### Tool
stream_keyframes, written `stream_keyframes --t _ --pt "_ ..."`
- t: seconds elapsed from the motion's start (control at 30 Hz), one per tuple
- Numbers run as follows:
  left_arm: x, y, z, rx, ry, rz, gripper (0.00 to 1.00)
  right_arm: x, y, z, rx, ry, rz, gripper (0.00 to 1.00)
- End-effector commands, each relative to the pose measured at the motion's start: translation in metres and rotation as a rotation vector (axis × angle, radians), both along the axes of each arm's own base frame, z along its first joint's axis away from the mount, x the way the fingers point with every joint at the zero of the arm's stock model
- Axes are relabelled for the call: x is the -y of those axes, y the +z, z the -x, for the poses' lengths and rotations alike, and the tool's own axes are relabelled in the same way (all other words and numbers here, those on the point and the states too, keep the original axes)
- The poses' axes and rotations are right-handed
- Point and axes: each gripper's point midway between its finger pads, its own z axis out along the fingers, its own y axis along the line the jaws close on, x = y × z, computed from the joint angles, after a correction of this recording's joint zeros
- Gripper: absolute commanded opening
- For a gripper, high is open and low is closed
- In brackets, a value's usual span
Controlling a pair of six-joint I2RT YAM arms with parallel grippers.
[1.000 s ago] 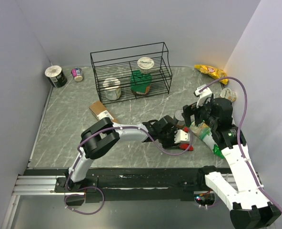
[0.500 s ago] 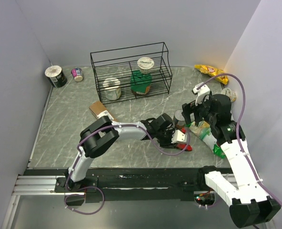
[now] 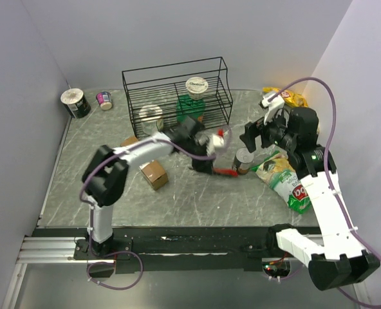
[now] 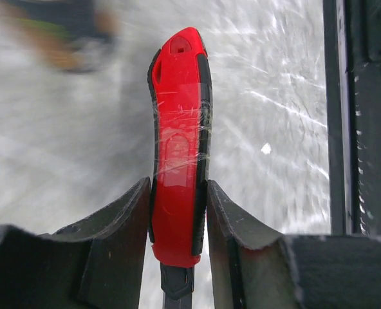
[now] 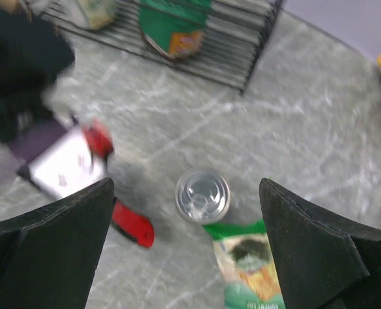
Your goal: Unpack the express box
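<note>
At 7 o'clock from the wire rack (image 3: pixel 216 90) sits the express box (image 3: pixel 154 174). Looks light, stiffish cardboard; I'd pinch its narrow width. Left gripper (image 4: pixel 177 187) clamps a red box cutter (image 4: pixel 177 129), right gripper (image 3: pixel 258 138) gapes open.

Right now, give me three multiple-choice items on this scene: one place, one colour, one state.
1. The green jar sits: A on top of the wire rack; B inside it; C outside it.
2. The tool in the left claw is: A red; B yellow; C blue.
3. The right claw is: A shut; B out of view; C open.
Answers: 1 B, rack wires surround the jar. 2 A, red handle shows between the fingers. 3 C, its fingers stand wide apart, gripping nothing.
</note>
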Motion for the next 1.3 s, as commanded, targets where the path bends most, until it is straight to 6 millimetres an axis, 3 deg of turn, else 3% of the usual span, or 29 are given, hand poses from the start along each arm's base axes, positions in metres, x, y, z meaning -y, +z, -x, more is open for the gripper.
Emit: stream_keyframes --t 0.0,0.07,0.1,0.17,0.2,0.33,0.4,0.47,0.5,0.67,0.83,0.93,1.27 --pt "-0.042 0.105 -0.008 0.016 -0.022 0.1 0.01 -0.031 0.038 -0.011 0.112 0.205 -0.037 0.99" --pt "-0.066 0.113 -0.011 0.012 -0.004 0.069 0.01 -0.048 0.049 -0.006 0.149 0.345 -0.036 0.99" --pt "-0.08 0.117 -0.022 0.017 0.035 0.063 0.01 -0.055 0.059 -0.009 0.157 0.403 -0.034 0.99" --pt "-0.094 0.131 -0.029 0.011 0.069 0.069 0.01 -0.067 0.057 0.0 0.106 0.503 -0.02 1.0" --pt "-0.103 0.141 -0.041 0.014 0.112 0.085 0.01 -0.071 0.068 -0.006 0.114 0.54 -0.003 0.99" --pt "-0.123 0.167 -0.056 -0.054 0.176 0.15 0.01 -0.078 0.065 0.004 0.139 0.701 0.065 0.98" --pt "-0.129 0.17 -0.061 -0.103 0.205 0.164 0.01 -0.082 0.056 0.011 0.177 0.746 0.106 0.98" --pt "-0.125 0.181 -0.064 -0.135 0.228 0.227 0.01 -0.093 0.05 0.016 0.255 0.803 0.164 0.96" --pt "-0.127 0.171 -0.062 -0.179 0.247 0.23 0.01 -0.093 0.036 0.021 0.254 0.814 0.197 0.95" --pt "-0.129 0.17 -0.064 -0.175 0.238 0.281 0.01 -0.118 0.011 0.028 0.308 0.905 0.288 0.94" --pt "-0.131 0.169 -0.061 -0.174 0.202 0.26 0.01 -0.148 0.008 0.035 0.313 1.012 0.289 0.94" --pt "-0.131 0.168 -0.06 -0.16 0.188 0.261 0.01 -0.159 -0.007 0.034 0.327 1.06 0.335 0.94" --pt "-0.131 0.168 -0.058 -0.174 0.165 0.272 0.01 -0.176 -0.034 -0.008 0.319 1.01 0.371 0.93"
